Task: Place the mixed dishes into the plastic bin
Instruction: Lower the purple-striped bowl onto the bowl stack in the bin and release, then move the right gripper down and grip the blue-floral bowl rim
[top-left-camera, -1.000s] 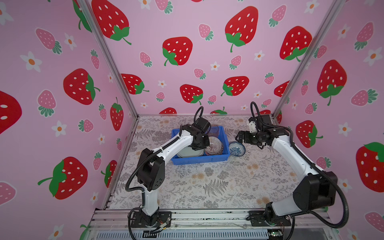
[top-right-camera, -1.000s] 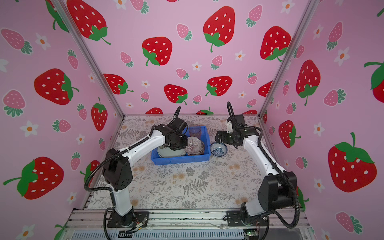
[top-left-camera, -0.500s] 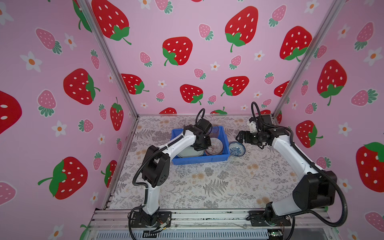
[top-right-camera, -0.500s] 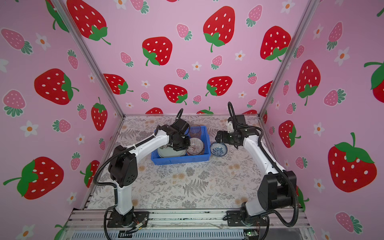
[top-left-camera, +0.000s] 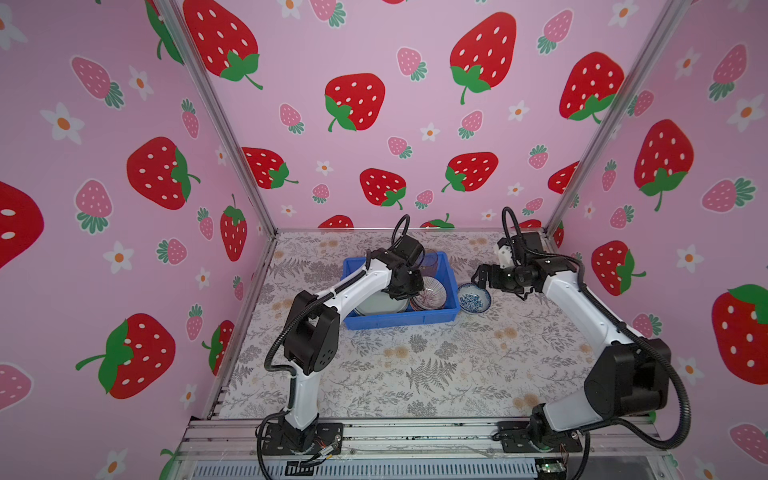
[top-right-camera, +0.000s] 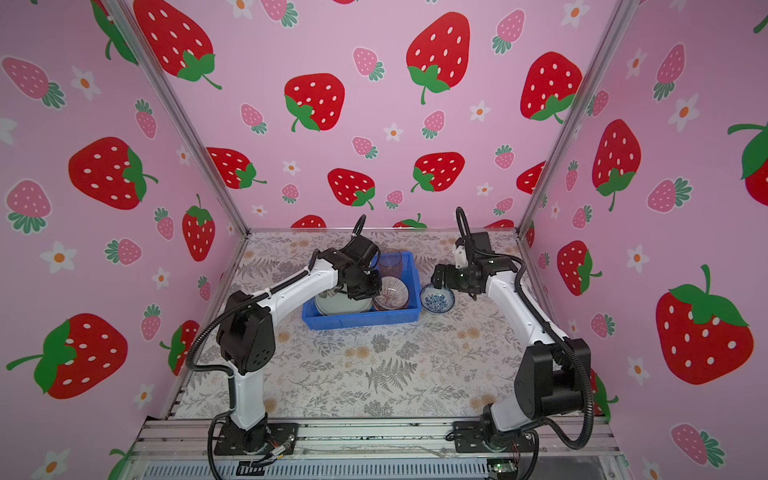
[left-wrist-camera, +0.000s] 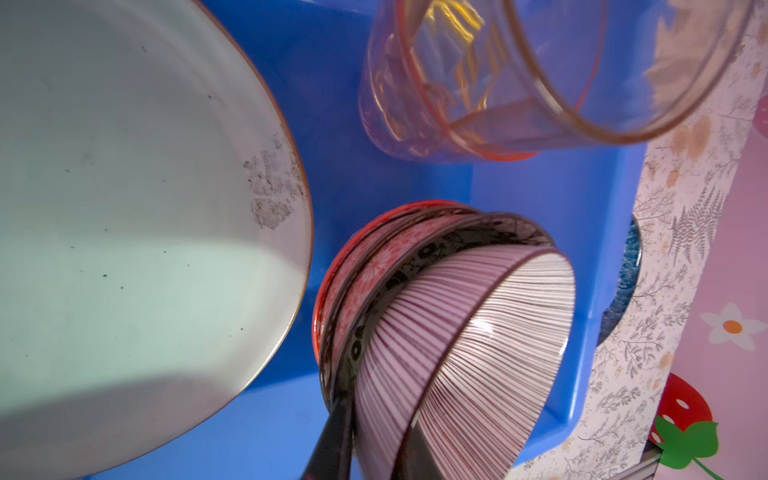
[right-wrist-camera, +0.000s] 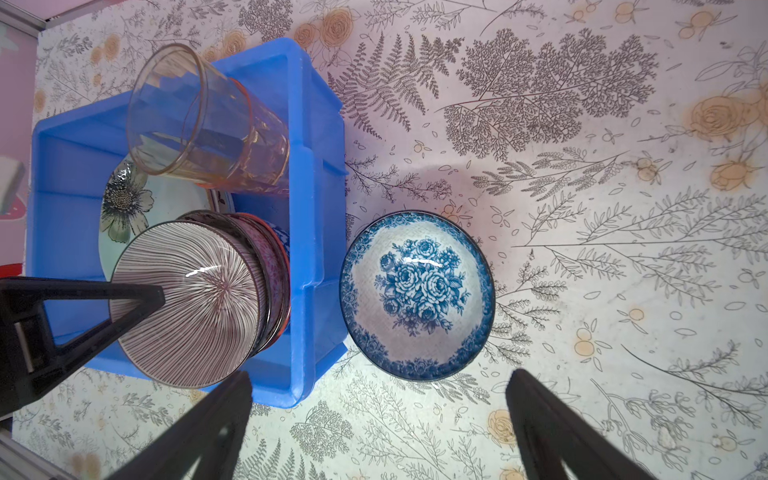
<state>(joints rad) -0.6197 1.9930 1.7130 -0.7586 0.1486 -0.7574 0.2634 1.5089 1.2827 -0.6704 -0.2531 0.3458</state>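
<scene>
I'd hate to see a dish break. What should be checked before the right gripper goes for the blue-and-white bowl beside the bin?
1. Right gripper open: ok, jaws wide apart.
2. Blue-white floral bowl upright on the table, outside the blue bin: ok.
3. Gap between that bowl and the bin wall: cannot tell, they sit very close.
4. Left gripper clear of the bin: not ok, it is at the striped bowl.
5. Bowl stack level: not ok, it leans.
6. Glass tumbler upright in the bin: ok.
</scene>
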